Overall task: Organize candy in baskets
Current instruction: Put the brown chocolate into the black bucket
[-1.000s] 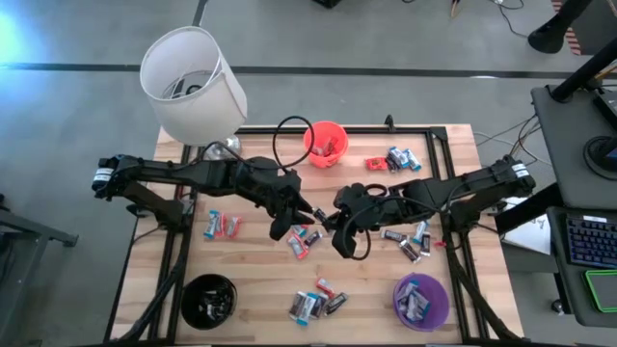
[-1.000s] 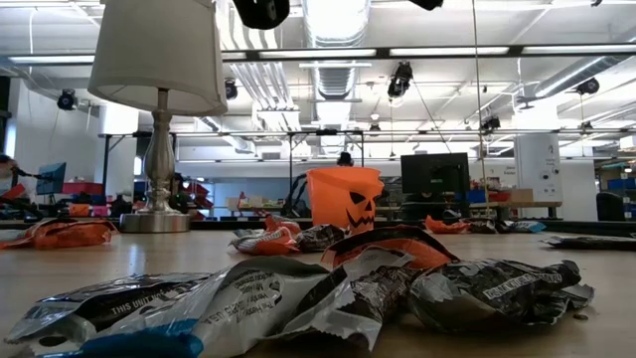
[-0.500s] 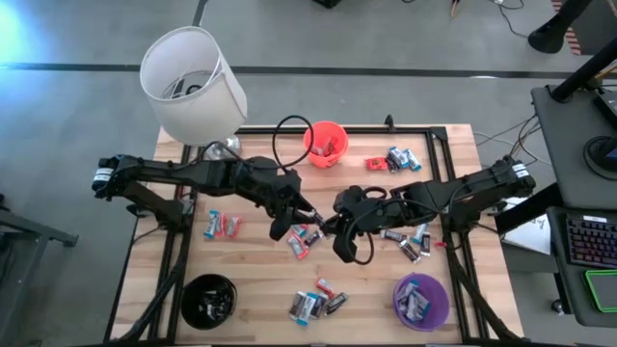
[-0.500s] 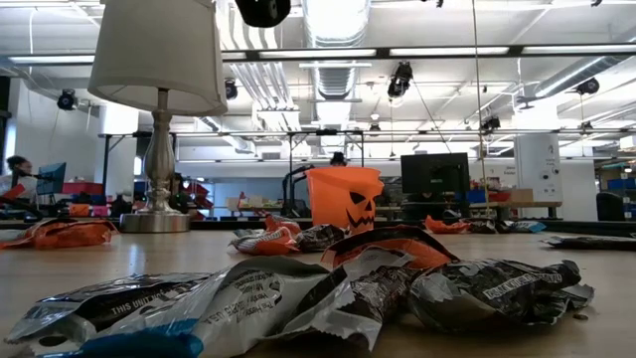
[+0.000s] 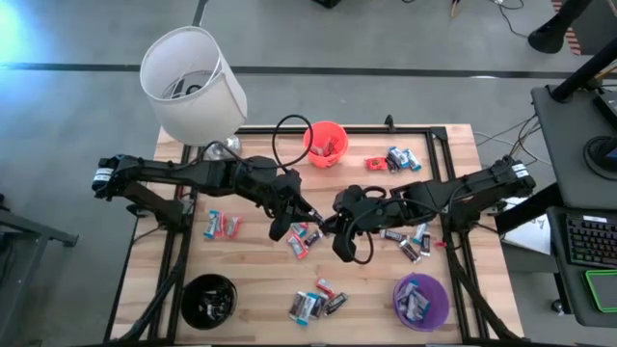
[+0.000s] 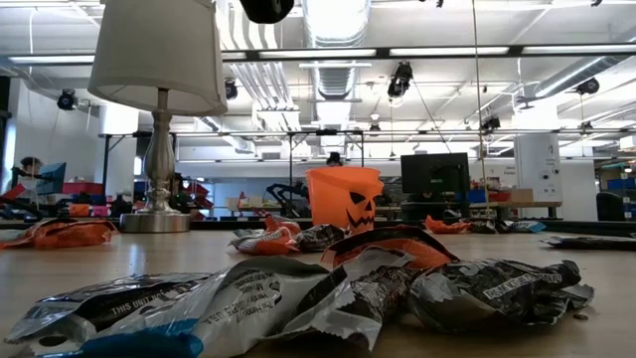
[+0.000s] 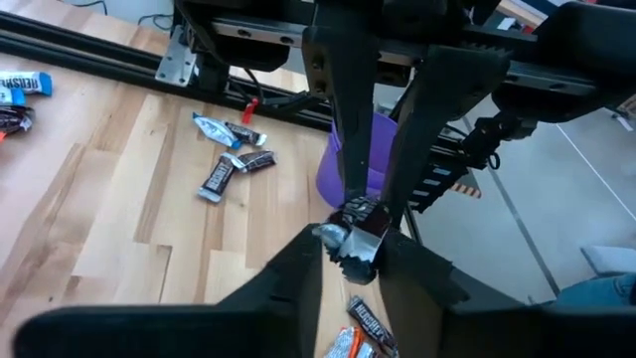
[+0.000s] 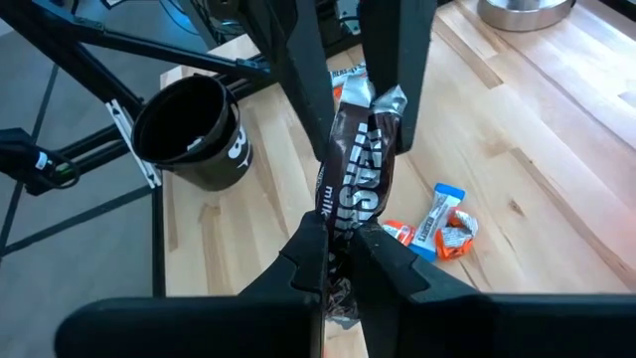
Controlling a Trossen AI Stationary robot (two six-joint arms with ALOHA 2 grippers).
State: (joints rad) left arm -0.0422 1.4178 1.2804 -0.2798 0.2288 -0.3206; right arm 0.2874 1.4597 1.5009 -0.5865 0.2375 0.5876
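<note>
High view: the left gripper (image 5: 310, 218) and right gripper (image 5: 330, 221) are meeting at frame centre over the table (image 5: 260, 280).

Left wrist view: the left fingers (image 7: 298, 267) are pinching one end of a dark brown candy (image 7: 356, 227).

Right wrist view: the right gripper (image 8: 343, 239) is clamping the same bar's other end; the black basket (image 8: 191, 130) is sitting upper left.

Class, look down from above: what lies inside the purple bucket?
The purple bucket holds several wrapped candies piled together. Anything under that pile, including the bucket's floor, is covered.
</note>
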